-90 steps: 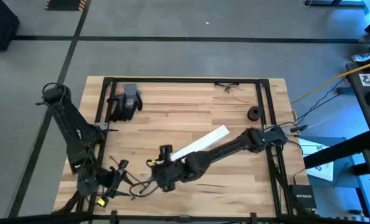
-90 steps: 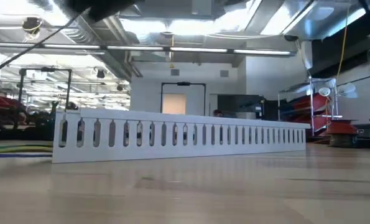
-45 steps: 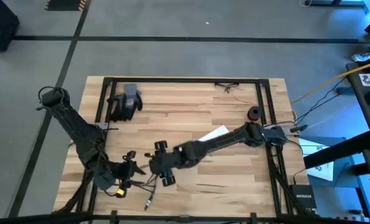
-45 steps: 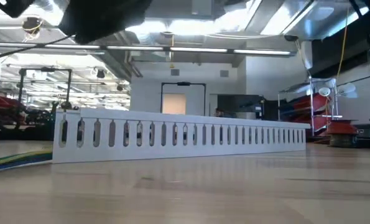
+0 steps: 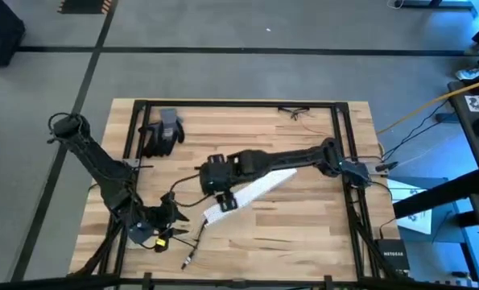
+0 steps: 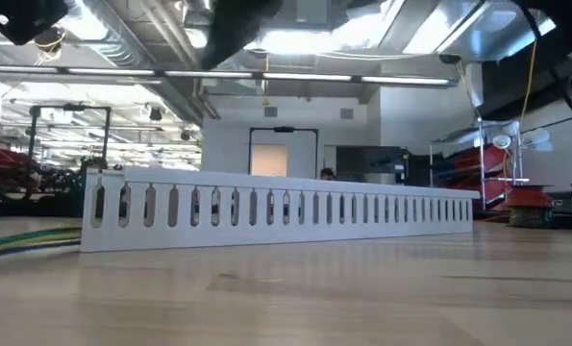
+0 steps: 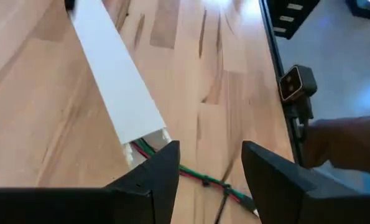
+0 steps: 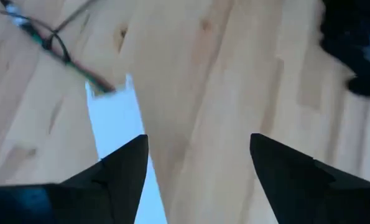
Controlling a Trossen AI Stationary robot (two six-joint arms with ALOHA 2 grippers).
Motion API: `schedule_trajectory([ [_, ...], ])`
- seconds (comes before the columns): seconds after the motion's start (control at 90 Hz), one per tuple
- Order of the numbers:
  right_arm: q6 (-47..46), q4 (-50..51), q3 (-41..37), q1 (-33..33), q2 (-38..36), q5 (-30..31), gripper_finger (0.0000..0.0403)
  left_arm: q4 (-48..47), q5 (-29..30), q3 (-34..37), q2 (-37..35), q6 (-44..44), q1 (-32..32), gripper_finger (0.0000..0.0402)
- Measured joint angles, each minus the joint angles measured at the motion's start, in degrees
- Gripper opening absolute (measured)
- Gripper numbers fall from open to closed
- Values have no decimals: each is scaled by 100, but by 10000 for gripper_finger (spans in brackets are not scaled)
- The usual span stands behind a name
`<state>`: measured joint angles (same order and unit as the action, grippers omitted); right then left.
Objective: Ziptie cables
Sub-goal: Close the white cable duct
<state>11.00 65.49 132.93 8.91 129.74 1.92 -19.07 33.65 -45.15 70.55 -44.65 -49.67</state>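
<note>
Cables [image 5: 189, 235] trail from the white strip's [image 5: 247, 193] near end. My left hand [image 5: 168, 219], beside that end, gapes empty; my right hand [image 5: 223, 196], over the strip, gapes too. Thin and floppy, they'll slip; I'd pinch the bunch mid-length.

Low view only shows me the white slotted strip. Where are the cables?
Observer: The cables lie on the table, at the end of the white strip nearest the left arm.
Operator: Is either hand holding them?
Observer: No. The left hand hovers open just above them, holding nothing.
Operator: And the right hand?
Observer: The right hand is open over the strip, also empty.
</note>
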Motion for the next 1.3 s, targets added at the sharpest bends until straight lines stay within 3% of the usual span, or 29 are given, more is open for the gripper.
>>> schedule_trajectory([
  [0.156, -57, 408, -540, -68, -328, -4, 276, -205, -80, 0, 2, -518, -39, 166],
  [0.289, -159, 127, -1626, -25, -590, -42, 276, -318, -460, 0, 8, -934, -281, 166],
  [0.433, -457, -1411, -3532, 62, -1377, -153, 276, -272, -475, 0, 8, -1367, -839, 166],
  [0.578, -902, -3090, -5499, 133, -2622, -23, 276, -330, -228, -2, 84, -2120, -1394, 166],
  [0.678, -1224, -4392, -6691, 124, -3428, -51, 276, -294, -17, -2, 441, -2397, -1583, 166],
  [0.8, -1231, -5392, -7784, 117, -3766, -69, 276, 18, -111, -2, 1135, -2689, -1464, 166],
  [0.889, -1200, -5905, -8163, 109, -3760, -112, 276, 359, -273, 0, 1512, -2890, -1341, 166],
  [1.133, -719, -6025, -8250, 117, -3668, -220, 276, 2022, -282, -8, 2187, -3040, -1112, 166],
  [1.3, -63, -6172, -8255, 80, -3539, 9, 276, 2107, -404, -106, 2683, -3053, -694, 166],
])
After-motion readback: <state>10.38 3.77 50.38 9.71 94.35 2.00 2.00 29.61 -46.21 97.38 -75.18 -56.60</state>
